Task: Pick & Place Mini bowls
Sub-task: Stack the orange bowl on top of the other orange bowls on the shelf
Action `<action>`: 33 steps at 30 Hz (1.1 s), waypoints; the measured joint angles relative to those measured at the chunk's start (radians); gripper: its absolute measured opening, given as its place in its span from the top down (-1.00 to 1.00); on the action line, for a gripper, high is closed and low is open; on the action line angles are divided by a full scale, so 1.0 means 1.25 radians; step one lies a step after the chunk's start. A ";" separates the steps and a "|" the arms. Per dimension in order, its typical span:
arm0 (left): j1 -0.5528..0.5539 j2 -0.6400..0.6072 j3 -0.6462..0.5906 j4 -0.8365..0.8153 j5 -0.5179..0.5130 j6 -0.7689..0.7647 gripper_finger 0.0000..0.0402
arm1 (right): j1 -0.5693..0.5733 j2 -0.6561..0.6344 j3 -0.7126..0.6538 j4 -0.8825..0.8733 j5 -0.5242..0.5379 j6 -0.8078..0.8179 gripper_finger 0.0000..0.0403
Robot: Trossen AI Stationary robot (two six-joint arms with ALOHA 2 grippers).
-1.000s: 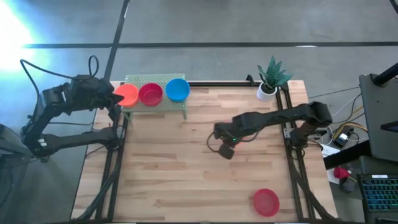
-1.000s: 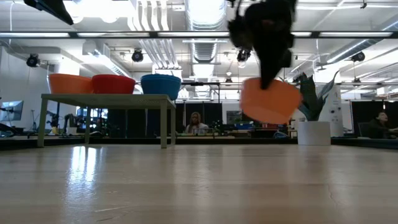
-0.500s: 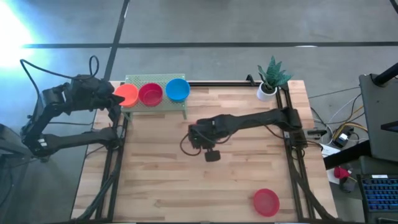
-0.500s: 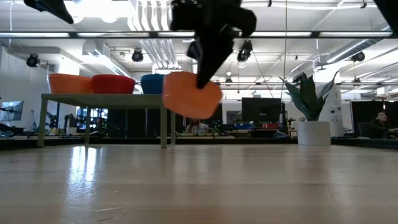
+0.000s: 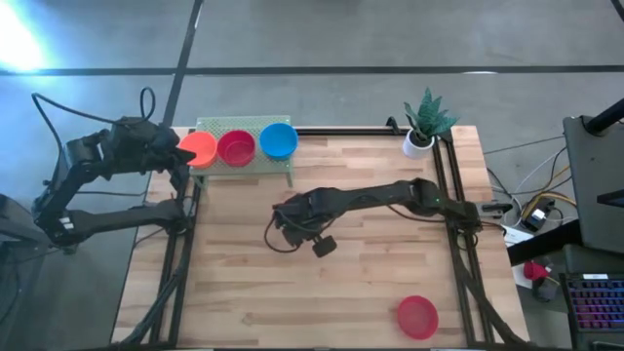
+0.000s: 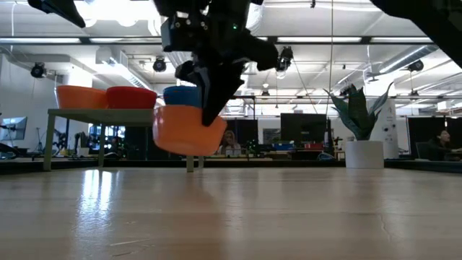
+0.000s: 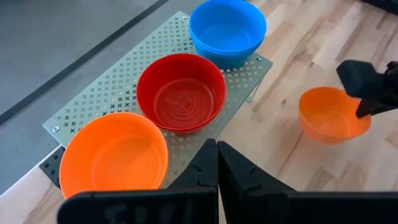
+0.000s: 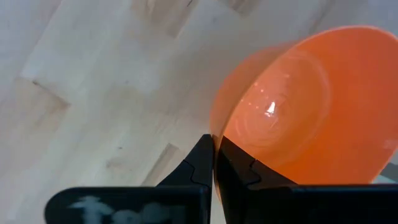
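Left pincer (image 7: pixel 216 163) hangs closed and empty off the table's left rear corner, just beside a small perforated metal rack (image 5: pixel 244 163) that stands on legs at the table's back edge. On that rack sit three lots of mini bowls in a row: from the left an orange bowl (image 5: pixel 199 148), a red bowl (image 5: pixel 236 147) and a blue bowl (image 5: pixel 279 140); in the left wrist view the blue one looks like more than one bowl nested together. In the low view the same three show on top of the rack (image 6: pixel 123 113), orange (image 6: pixel 81 97), red (image 6: pixel 132 97), blue (image 6: pixel 182 94).

Further right, the right arm reaches across the middle of the wooden table (image 5: pixel 244 283), and its right pincer (image 8: pixel 214 151) is pinched shut on the rim of another orange mini bowl (image 8: pixel 305 106). That held bowl (image 6: pixel 189 131) is clear of the tabletop, roughly upright, in front of the rack's right end as the low view has it; from above it is mostly hidden under the wrist. The left wrist view shows it (image 7: pixel 333 114) beyond the rack, over bare wood.

Near the table's front right corner a lone red mini bowl (image 5: pixel 417 317) lies on the wood, well apart from everything else. At the back right corner stands a white pot with a green plant (image 5: pixel 425 119).
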 joint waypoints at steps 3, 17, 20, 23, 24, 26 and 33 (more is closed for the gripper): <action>0.000 0.000 0.000 0.000 0.000 0.000 1.00 | 0.000 0.023 0.021 -0.010 -0.007 -0.017 0.96; 0.000 0.000 0.000 0.000 0.000 0.000 1.00 | 0.006 0.038 0.021 -0.021 -0.013 -0.014 0.96; 0.000 0.000 0.000 0.000 0.000 0.000 1.00 | 0.009 0.038 0.020 -0.020 -0.014 -0.017 0.96; 0.000 0.000 0.000 0.000 0.000 0.000 1.00 | 0.011 0.038 0.020 -0.019 -0.015 -0.018 0.96; 0.000 0.000 0.000 0.000 0.000 0.000 1.00 | 0.011 0.038 0.020 -0.018 -0.015 -0.020 0.96; 0.000 0.000 0.000 0.000 0.000 0.000 1.00 | 0.011 0.038 0.019 -0.016 -0.014 -0.023 0.96; 0.000 0.000 0.000 0.000 0.000 0.001 1.00 | 0.017 0.038 0.019 -0.014 -0.014 -0.023 0.81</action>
